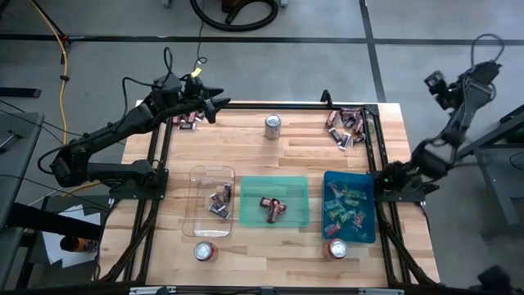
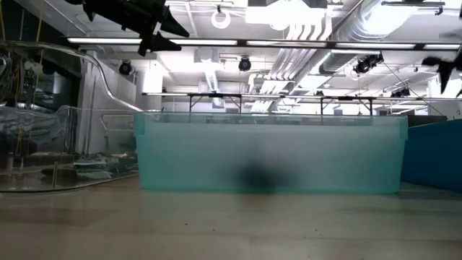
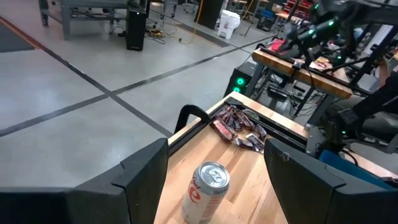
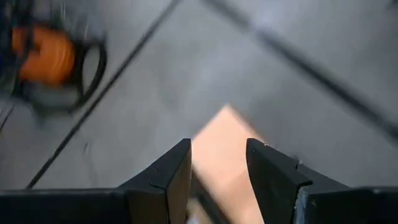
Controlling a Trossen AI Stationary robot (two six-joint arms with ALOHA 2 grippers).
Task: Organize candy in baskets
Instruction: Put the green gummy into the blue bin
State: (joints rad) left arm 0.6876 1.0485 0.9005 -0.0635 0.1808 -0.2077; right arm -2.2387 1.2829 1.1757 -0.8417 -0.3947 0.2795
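Observation:
Three baskets stand in a row near the table's front: a clear one [image 1: 211, 201], a green one [image 1: 274, 201] and a blue one [image 1: 350, 206], each holding some candy. Loose candy lies in a pile at the far right corner [image 1: 344, 127] [image 3: 239, 124] and in a smaller pile at the far left [image 1: 190, 121]. My left gripper [image 1: 221, 100] [image 3: 216, 146] hovers open above the far left edge, pointing toward the table's right, with nothing between its fingers. My right gripper [image 1: 431, 82] [image 4: 219, 144] hangs open and empty over the floor beyond the far right corner.
A drink can [image 1: 272, 125] [image 3: 208, 186] stands at the far middle, ahead of my left gripper. Two more cans [image 1: 205, 251] [image 1: 336, 249] stand near the front edge. A black metal frame [image 1: 372, 147] runs along the table's sides and far edge.

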